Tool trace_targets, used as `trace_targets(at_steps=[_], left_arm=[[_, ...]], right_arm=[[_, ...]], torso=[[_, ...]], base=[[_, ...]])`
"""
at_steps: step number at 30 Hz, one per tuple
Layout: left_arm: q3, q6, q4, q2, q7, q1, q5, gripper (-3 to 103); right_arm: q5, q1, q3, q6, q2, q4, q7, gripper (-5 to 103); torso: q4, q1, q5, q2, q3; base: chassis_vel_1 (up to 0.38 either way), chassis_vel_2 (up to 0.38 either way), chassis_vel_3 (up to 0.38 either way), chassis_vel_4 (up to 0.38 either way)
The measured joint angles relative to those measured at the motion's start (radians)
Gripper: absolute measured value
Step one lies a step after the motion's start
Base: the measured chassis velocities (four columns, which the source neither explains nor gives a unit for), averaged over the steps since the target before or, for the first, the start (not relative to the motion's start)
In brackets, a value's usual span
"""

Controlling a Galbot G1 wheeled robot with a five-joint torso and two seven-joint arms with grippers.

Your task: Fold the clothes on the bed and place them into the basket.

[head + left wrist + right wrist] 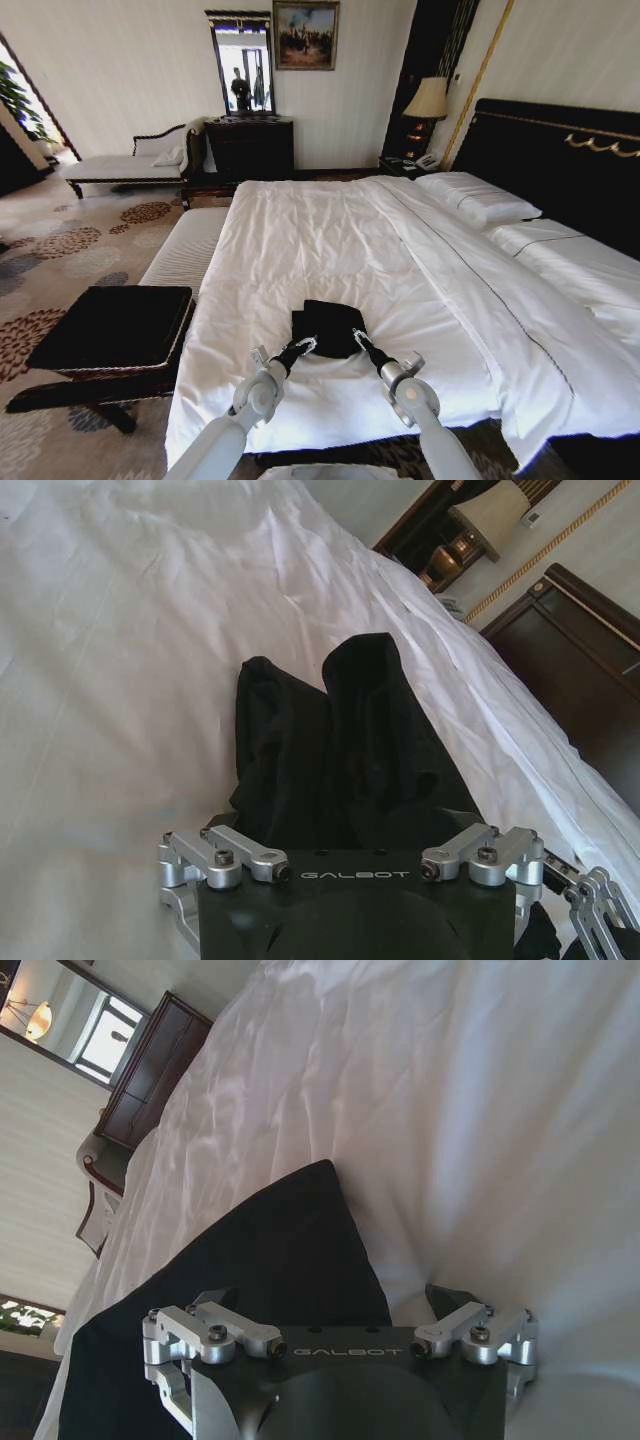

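Leftmost, well off the left claw's outer side, sits the black-lined basket. Just ahead of both claws, the folded black T-shirt lies on the bed. Both the left and right claw touch its near edge; both are open, not yet gripping it.

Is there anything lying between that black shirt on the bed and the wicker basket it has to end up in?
Nothing visible blocks the way. The folded black T-shirt lies near the foot of the white bed, both end effectors at its near edge. The square brown wicker basket sits on a bench left of the bed, only bare duvet between.
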Motion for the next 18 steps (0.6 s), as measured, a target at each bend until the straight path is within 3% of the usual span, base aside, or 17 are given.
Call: trace_targets(at_steps=[1,4,6,7,9,11,14,15,16,18], left_arm=[[0.001,0.000,0.004,-0.001,0.002,-0.006,0.002,98],[0.005,-0.002,0.017,-0.003,0.004,-0.016,0.013,84],[0.005,-0.003,0.020,-0.004,0.005,-0.017,0.015,84],[0.005,-0.004,0.020,-0.004,0.006,-0.017,0.015,78],[0.005,-0.005,0.020,-0.004,0.006,-0.016,0.016,68],[0.005,-0.005,0.019,-0.004,0.006,-0.015,0.016,68],[0.005,-0.007,0.015,-0.004,0.005,-0.012,0.022,51],[0.005,-0.007,0.015,-0.004,0.004,-0.012,0.023,51],[0.003,-0.008,0.015,-0.007,0.002,-0.010,0.023,40],[0.002,-0.009,0.015,-0.010,0.002,-0.008,0.023,40]], right_arm=[[0.001,0.003,-0.002,0.000,0.001,-0.001,-0.001,102],[-0.001,0.004,-0.008,0.000,0.004,-0.002,-0.003,88],[-0.003,0.004,-0.009,0.000,0.005,-0.002,-0.004,83],[-0.004,0.004,-0.010,0.000,0.005,-0.002,-0.005,83],[-0.012,0.003,-0.013,0.000,0.005,-0.001,-0.010,72],[-0.013,0.003,-0.013,0.000,0.005,-0.001,-0.011,72],[-0.022,0.004,-0.015,0.000,0.004,0.000,-0.015,56],[-0.026,0.004,-0.016,0.000,0.004,0.000,-0.016,56],[-0.041,0.004,-0.018,0.001,0.003,0.003,-0.020,44],[-0.048,0.003,-0.019,0.001,0.003,0.005,-0.023,44]], torso=[[0.0001,0.000,0.0001,0.000,0.000],[0.0000,0.000,0.0003,0.000,0.000],[0.0001,0.000,0.0003,0.000,0.000],[0.0002,0.000,0.0003,0.000,0.000],[0.0002,0.000,0.0004,0.000,0.000],[0.0002,0.000,0.0003,0.000,0.000],[0.0003,0.000,0.0004,0.000,0.000],[0.0002,0.000,0.0004,0.000,0.000],[0.0003,0.000,0.0005,0.000,0.000],[0.0003,0.000,0.0004,0.000,0.000]], base=[[0.000,0.000,0.000,0.000],[0.000,0.000,0.000,0.000],[0.000,0.000,0.000,0.000],[0.000,0.000,0.000,0.000],[0.000,0.000,0.000,0.000],[0.000,0.000,0.000,0.000],[0.000,0.000,0.000,0.000],[0.000,0.000,0.000,0.000],[0.000,0.000,0.000,0.000],[0.000,0.000,0.000,0.000]])
